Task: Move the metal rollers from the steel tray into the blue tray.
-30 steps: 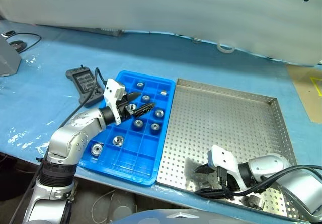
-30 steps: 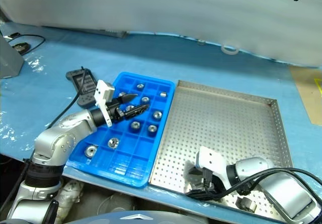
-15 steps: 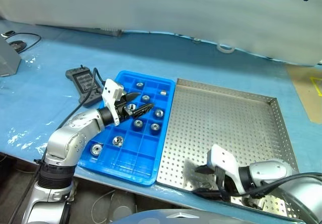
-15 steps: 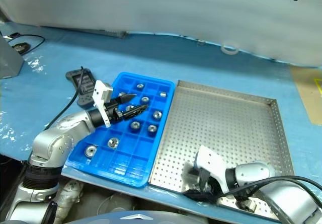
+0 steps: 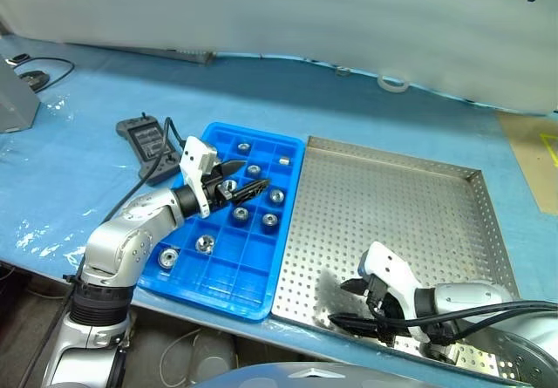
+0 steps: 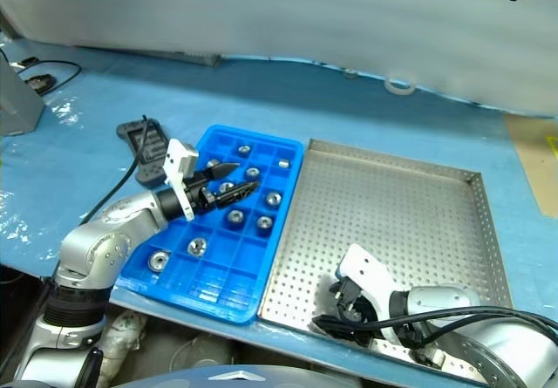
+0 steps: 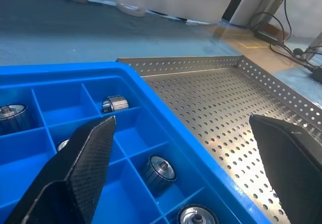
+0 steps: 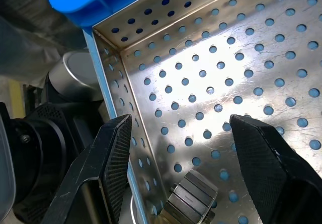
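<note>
The blue tray (image 5: 234, 270) holds several metal rollers, among them one (image 5: 275, 196) near its right wall and one (image 5: 204, 244) nearer the front. My left gripper (image 5: 248, 179) hovers open over the tray's middle; the left wrist view has its fingers (image 7: 83, 168) wide apart above rollers (image 7: 160, 167) in the compartments. The steel tray (image 5: 392, 158) lies right of the blue tray. My right gripper (image 5: 356, 290) is low over its front left part, open. One roller (image 8: 188, 200) lies on the perforated floor between the bases of its fingers (image 8: 108, 163), touching neither.
A black handheld controller (image 5: 144, 135) with a cable lies left of the blue tray. A white tape ring (image 5: 391, 83) sits at the back by a white sheet. A grey box (image 5: 13, 100) is at the far left. The table's front edge runs just before both trays.
My right wrist has rolled and tipped further down, staying over the steel tray's front part. The left gripper has kept still and open.
</note>
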Motion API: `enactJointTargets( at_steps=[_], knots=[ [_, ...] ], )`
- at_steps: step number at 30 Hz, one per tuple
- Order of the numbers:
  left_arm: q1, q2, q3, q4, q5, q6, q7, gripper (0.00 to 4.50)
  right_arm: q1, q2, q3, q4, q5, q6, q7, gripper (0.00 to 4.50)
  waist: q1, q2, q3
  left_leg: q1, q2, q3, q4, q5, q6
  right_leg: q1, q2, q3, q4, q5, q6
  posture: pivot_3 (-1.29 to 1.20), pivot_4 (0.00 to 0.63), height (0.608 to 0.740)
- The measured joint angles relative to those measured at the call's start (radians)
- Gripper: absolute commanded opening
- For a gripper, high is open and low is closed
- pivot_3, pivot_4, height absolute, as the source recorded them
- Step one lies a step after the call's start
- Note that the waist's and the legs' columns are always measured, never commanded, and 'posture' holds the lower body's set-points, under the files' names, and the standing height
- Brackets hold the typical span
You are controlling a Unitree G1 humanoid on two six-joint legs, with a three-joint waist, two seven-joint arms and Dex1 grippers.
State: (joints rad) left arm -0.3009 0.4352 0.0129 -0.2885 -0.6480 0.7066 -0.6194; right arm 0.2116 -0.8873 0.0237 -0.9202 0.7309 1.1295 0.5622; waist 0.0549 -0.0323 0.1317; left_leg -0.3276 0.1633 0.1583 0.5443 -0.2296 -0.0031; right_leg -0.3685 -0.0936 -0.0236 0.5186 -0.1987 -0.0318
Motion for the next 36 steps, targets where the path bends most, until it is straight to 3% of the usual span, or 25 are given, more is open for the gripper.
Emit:
enactJointTargets(
  at_steps=[13,28,33,36],
  knots=[
    [0.0,0.003,-0.001,0.0,0.009,0.001,-0.01,4.5,0.057,-0.071,0.017,-0.043,-0.065,-0.037,-0.019,3.25,0.001,-0.001,-0.001,-0.001,0.0,-0.001,0.0,0.0,0.0,0.0,0.0,0.0,0.0,0.0,0.001,-0.06,0.15,0.74],
    [-0.002,0.01,-0.005,0.0,0.032,0.0,-0.028,4.5,0.066,-0.094,-0.022,0.068,-0.134,-0.077,0.011,3.25,0.0,-0.001,-0.001,-0.001,0.0,-0.001,0.0,0.0,0.0,-0.001,0.0,0.0,0.0,0.005,-0.006,-0.06,0.15,0.74],
    [-0.007,0.009,-0.005,0.002,0.033,0.0,-0.031,4.5,0.112,-0.098,-0.009,0.068,-0.162,-0.116,0.025,3.25,-0.001,-0.001,-0.001,-0.001,0.0,-0.001,0.0,0.0,0.0,0.001,0.0,0.0,0.0,0.001,0.001,-0.07,0.15,0.74],
    [-0.007,0.009,-0.005,0.003,0.035,0.0,-0.031,4.5,0.105,-0.007,-0.044,0.08,-0.16,-0.138,-0.009,3.25,-0.005,-0.003,-0.001,-0.002,0.0,-0.001,0.0,0.0,0.0,0.0,0.0,0.0,0.0,0.001,0.001,-0.08,0.15,0.74]
  ],
)
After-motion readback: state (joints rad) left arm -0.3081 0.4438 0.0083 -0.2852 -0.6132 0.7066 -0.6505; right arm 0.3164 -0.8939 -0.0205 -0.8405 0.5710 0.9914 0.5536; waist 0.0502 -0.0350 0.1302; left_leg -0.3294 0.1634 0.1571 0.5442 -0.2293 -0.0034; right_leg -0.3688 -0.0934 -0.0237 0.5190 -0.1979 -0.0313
